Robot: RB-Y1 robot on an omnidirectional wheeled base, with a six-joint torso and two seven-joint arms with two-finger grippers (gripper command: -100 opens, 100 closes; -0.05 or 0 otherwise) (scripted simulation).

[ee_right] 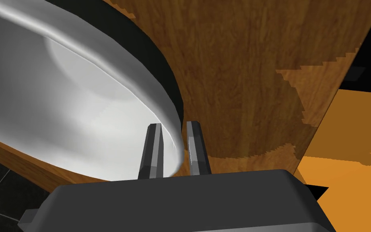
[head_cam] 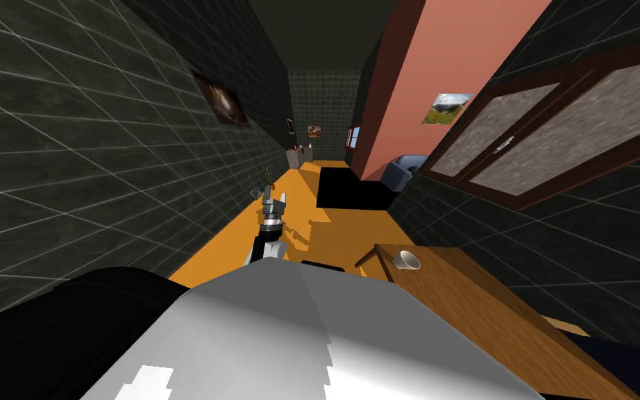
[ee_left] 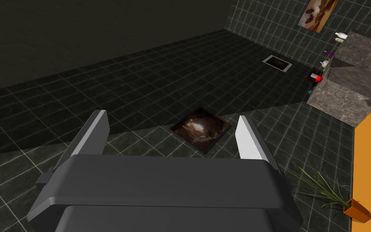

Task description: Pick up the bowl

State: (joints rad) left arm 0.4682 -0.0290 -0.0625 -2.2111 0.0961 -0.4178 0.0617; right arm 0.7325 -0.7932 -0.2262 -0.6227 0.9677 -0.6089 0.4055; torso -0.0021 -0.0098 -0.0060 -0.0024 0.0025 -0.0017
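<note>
A white bowl (ee_right: 60,92) with a dark underside sits on the wooden table (ee_right: 241,60), close in front of my right hand. My right gripper (ee_right: 174,125) is shut on the bowl's rim, with one finger (ee_right: 153,149) inside the bowl and the other finger (ee_right: 195,147) outside it. In the head view the bowl (head_cam: 406,260) looks small and tilted, near the corner of the table (head_cam: 464,298). My left gripper (head_cam: 274,201) is held out ahead over the orange floor, and its fingers (ee_left: 250,137) stand open with nothing between them.
The table's edge runs toward me on my right, against a dark tiled wall with a large window (head_cam: 554,132). A potted plant (head_cam: 267,177) stands by the left wall. Farther off are a grey counter (head_cam: 298,157), a blue armchair (head_cam: 402,170) and a black area (head_cam: 346,187).
</note>
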